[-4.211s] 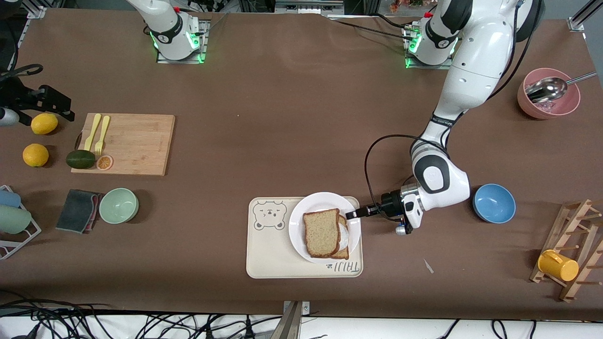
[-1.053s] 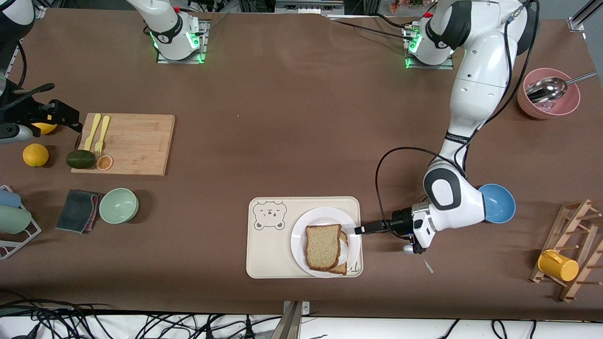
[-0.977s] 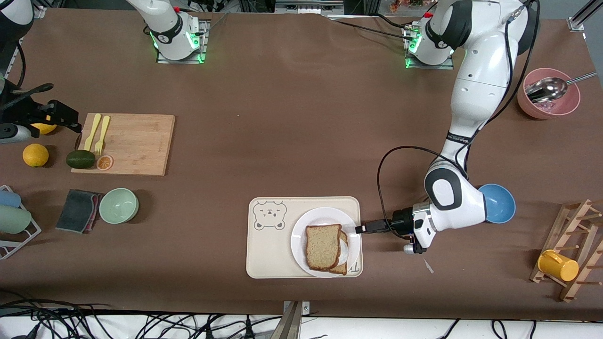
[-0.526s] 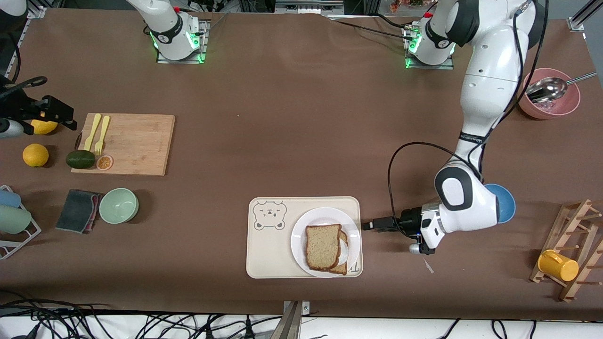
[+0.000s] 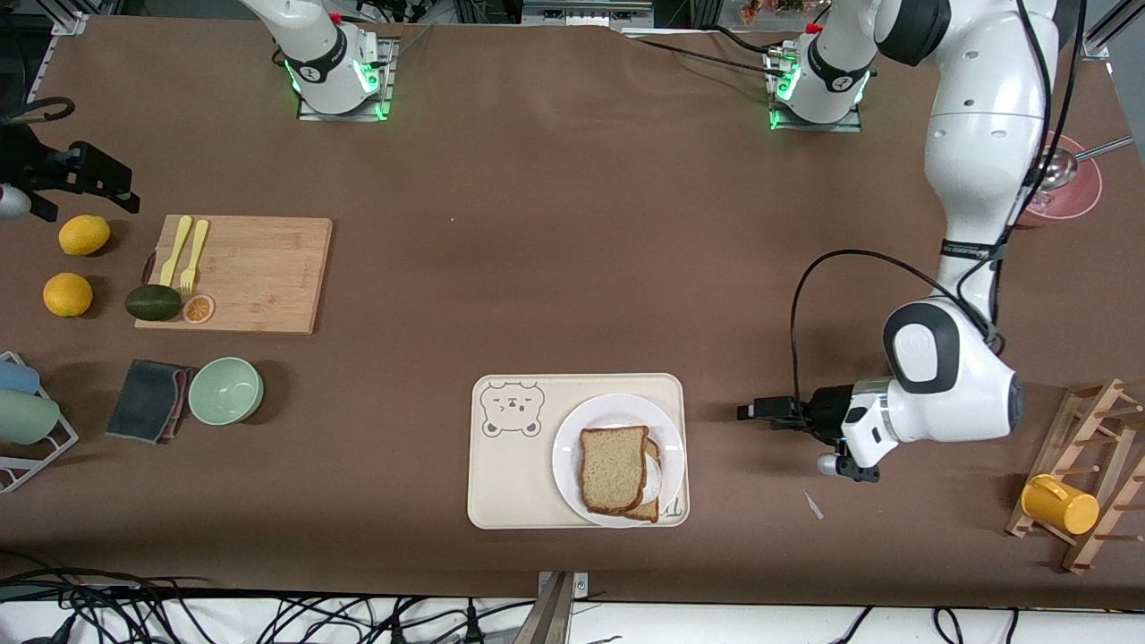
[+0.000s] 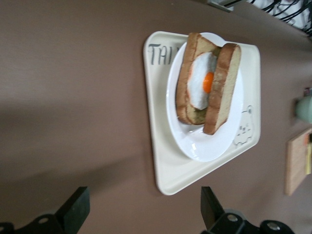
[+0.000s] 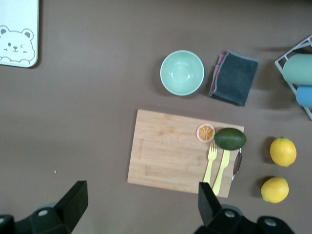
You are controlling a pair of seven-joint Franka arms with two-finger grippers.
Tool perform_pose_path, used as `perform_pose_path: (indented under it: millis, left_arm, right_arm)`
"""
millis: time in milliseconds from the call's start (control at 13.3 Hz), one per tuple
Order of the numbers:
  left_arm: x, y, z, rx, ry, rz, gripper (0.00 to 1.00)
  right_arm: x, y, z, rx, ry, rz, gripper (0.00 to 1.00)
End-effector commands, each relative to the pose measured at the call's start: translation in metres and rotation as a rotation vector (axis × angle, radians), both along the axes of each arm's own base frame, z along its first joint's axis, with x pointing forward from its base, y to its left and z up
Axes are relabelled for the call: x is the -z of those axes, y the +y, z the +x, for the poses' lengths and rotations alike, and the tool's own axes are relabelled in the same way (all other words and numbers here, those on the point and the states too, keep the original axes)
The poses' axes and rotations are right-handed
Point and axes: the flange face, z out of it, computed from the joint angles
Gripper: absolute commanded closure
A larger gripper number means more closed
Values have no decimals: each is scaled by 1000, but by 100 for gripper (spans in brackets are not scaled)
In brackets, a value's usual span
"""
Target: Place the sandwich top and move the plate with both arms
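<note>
Jaws on both grippers are standing spread and gripping nothing. From the front, the left gripper (image 5: 750,410) is hanging low over bare counter (image 5: 555,268) just off the tray (image 5: 501,483), toward the left arm's end, pointing at the plate (image 5: 572,465) as if lined up with its rim. The plate is sitting on the tray, at the tray's end nearest that gripper. The top (image 5: 613,467) is lying on the egg slice (image 5: 651,508), offset so the lower crust is peeking out; judged from this, the placing is done and the move is left. The right gripper (image 5: 112,183) is waiting near the lemons (image 5: 84,234), well apart from the tray. Lettering by the plate is half covered.

In the left wrist view, the fingertips (image 6: 75,212) are framing the tray; "TAI" is showing before the plate hides the rest, and a fried egg (image 6: 202,80) is lying between the slices.

In the right wrist view, the fingertips (image 7: 73,202) are hanging over a board (image 7: 165,151) with a fork and a knife (image 7: 217,168); a bear drawing (image 7: 14,41) is marking the tray's corner.
</note>
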Motion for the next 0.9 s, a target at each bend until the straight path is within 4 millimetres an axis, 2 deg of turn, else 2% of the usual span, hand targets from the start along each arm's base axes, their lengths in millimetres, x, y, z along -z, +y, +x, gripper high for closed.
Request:
perform_pose_path:
  millis: [0,226,451,677,827]
  left_arm:
    - [-41,15,-13,39,-12,116,0]
    - [-77,50,-20,66,-54,232,0]
    - [-108,65,-32,118,-89,357,0]
    - [-142,93,-42,110,-98,398,0]
    - [-175,103,-51,90,-98,435,0]
  right_arm:
    - [-1,-4,-10,18,6,18,0]
    - [-2,-4,-10,17,6,18,0]
    - [-2,-4,-10,17,8,18,0]
    - [-2,-4,-11,16,11,17,0]
    - [-1,-4,-11,16,12,17,0]
